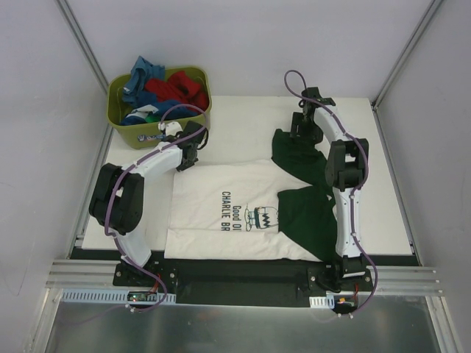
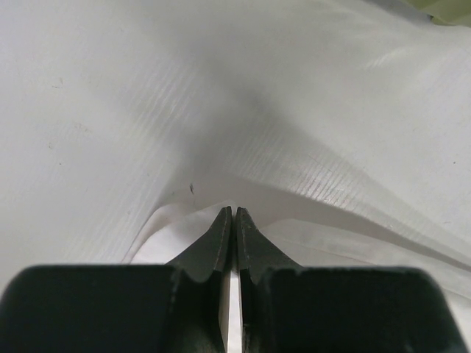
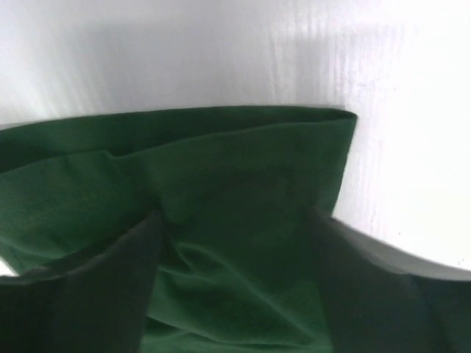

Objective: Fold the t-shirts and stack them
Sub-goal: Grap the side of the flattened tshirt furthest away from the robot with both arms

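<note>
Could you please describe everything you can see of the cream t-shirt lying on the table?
The cream t-shirt is soft cloth with dark green sleeves and a black cartoon print. It lies spread, mostly flat, on the white table, the near sleeve folded inward over the body. The shut left fingers seem to pinch its far hem corner; the open right fingers straddle the far sleeve.
</note>
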Controlling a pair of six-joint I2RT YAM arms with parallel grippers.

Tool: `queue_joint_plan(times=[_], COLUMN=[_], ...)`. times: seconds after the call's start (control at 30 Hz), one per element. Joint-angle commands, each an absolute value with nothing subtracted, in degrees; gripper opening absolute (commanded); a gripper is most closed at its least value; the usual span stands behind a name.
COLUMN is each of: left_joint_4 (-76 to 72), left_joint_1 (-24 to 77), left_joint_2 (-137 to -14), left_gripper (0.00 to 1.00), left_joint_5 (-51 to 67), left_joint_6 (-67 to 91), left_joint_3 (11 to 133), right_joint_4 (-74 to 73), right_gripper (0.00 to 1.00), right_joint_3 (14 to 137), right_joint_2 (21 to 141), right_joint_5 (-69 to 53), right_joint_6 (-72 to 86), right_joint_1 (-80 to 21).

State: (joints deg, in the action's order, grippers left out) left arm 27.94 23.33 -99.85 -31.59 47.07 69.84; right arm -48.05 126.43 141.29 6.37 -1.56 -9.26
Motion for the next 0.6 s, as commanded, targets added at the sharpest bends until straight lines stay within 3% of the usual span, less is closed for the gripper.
queue_joint_plan(times=[0.0, 0.1, 0.37, 0.5, 0.57], left_joint_4=[29.0, 28.9, 29.0, 28.9, 28.9], left_joint_1=[24.0, 24.0, 23.2, 21.5, 20.7], left_joint_2=[-100.0, -101.2, -106.0, -108.0, -108.5], left_gripper=[0.00, 0.00, 0.00, 0.00, 0.00], left_joint_5=[-33.6, -33.8, -34.4, -33.8, -33.5], left_joint_6=[45.5, 44.0, 40.7, 39.4, 38.8], left_joint_3=[72.3, 73.8, 80.8, 84.5, 85.9], right_joint_4=[-51.2, -50.5, -43.0, -38.8, -36.0], right_gripper=[0.60, 0.33, 0.20, 0.01, 0.01], right_joint_3=[129.9, 130.3, 132.1, 134.5, 134.6], right_joint_2=[144.0, 144.3, 143.5, 143.0, 142.5], right_joint_5=[5.2, 7.4, 6.6, 5.7, 4.5], right_joint_6=[-0.2, 1.4, 2.0, 0.7, -1.8], right_joint_1=[-9.5, -9.4, -8.0, -7.6, -7.7])
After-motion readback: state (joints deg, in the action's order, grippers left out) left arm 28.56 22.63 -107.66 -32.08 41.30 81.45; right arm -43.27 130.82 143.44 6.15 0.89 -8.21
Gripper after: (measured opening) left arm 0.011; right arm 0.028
